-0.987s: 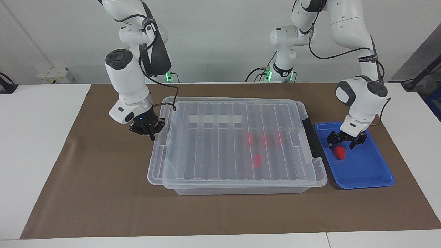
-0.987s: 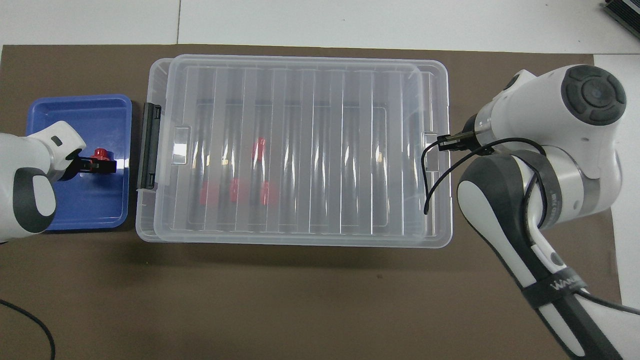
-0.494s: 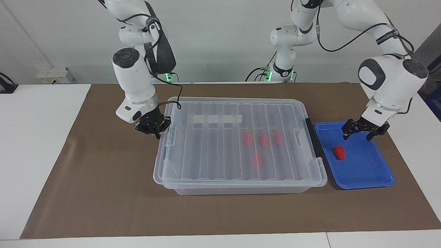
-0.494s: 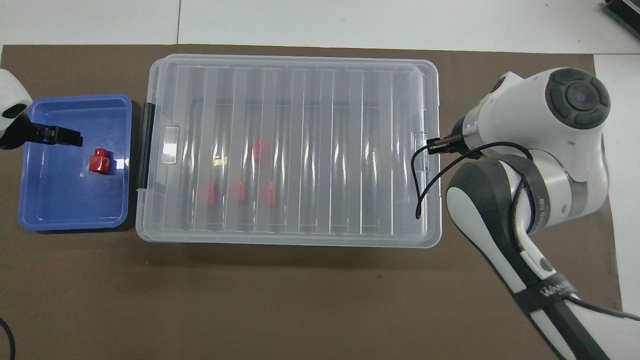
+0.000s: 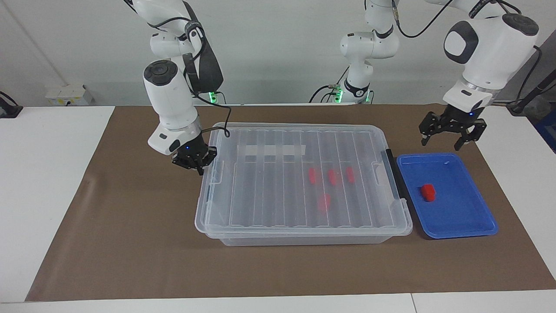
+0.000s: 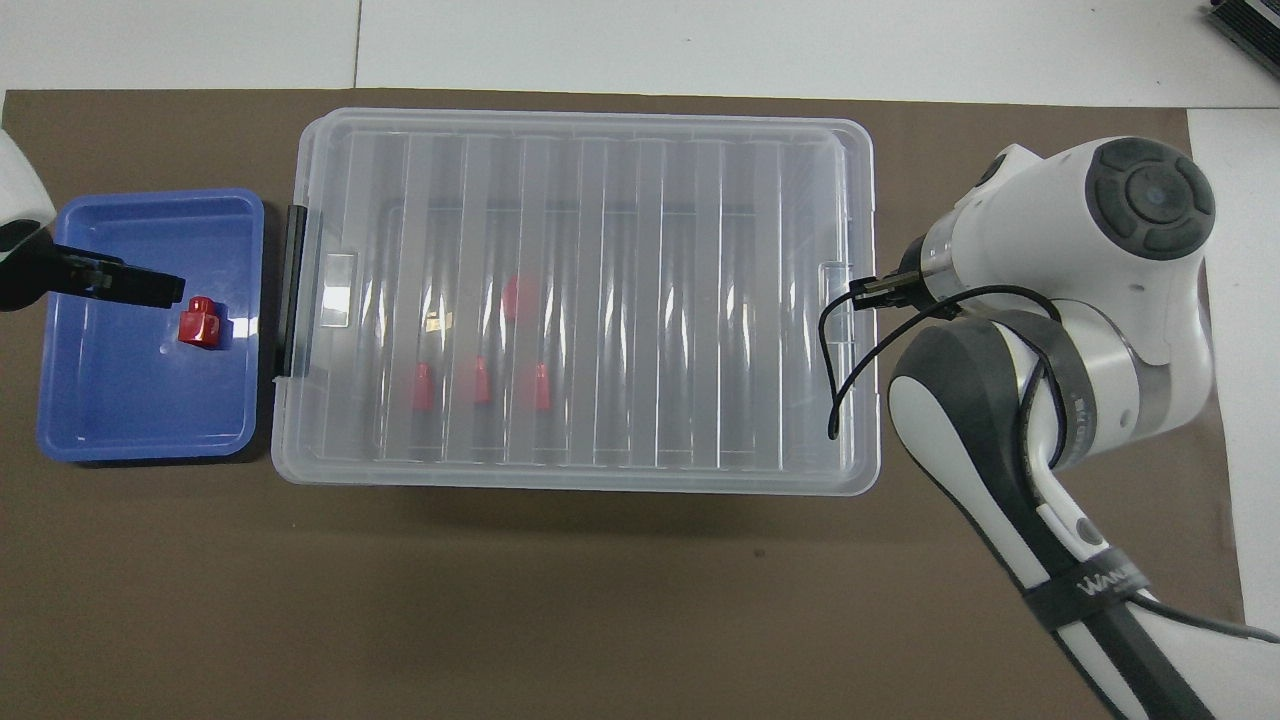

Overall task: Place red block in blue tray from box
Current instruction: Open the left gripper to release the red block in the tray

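Left pincer above blue tray rim

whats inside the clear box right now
Through the ribbed lid of the box, four red blocks show: three in a row and one apart. The lid blurs them, so their exact shape cannot be told.

Legible text: one partial white wordmark, "WAN…", on black strap around right arm, lower right of overhead view.
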Controlling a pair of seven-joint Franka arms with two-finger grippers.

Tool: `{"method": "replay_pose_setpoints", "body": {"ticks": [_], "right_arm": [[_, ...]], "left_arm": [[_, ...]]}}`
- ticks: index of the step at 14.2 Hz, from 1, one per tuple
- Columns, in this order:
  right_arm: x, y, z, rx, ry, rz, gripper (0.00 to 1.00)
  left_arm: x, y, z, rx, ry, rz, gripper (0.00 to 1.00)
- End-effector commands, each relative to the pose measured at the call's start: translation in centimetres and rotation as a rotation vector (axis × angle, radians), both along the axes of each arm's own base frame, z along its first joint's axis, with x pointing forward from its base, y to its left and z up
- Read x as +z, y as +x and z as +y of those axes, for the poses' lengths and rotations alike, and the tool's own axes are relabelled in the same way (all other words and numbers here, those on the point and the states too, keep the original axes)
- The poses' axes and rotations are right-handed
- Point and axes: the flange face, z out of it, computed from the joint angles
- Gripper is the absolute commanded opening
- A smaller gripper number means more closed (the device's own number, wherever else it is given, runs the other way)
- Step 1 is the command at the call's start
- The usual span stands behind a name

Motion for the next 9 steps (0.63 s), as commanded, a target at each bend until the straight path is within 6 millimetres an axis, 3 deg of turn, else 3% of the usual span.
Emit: {"method": "replay_pose_setpoints", "body": {"ticks": [1, 3, 5, 6, 7, 8, 9], "right_arm": [[0.6, -0.2, 0.0, 0.01, 0.014, -0.003, 0.0], [1.3, -0.3, -0.5, -0.002, 0.014, -0.013, 0.0], [2.3, -0.7, -1.3, -0.045, 0.01, -0.01, 0.0], [3.0, -1.0, -2.3, -0.101, 0.007, -0.003, 0.0], [3.7, -1.4, -3.0, -0.142, 0.005, 0.003, 0.06], [4.5, -1.7, -3.5, -0.159, 0.002, 0.004, 0.45], [5.1, -1.9, -4.7, -0.183, -0.002, 0.007, 0.91]], "left_arm": [[1.9, -1.0, -1.1, -0.032, 0.001, 0.031, 1.0], [4.5, -2.2, -1.5, -0.049, 0.006, 0.107, 1.0], [5.5, -3.6, -1.0, -0.051, 0.025, 0.191, 1.0], [7.3, -4.3, -0.6, -0.052, 0.05, 0.199, 1.0], [10.4, -4.9, -0.7, -0.053, 0.067, 0.194, 1.0], [12.7, -5.4, -0.2, -0.041, 0.082, 0.206, 1.0], [13.4, -5.1, 0.4, -0.024, 0.09, 0.21, 1.0]]}}
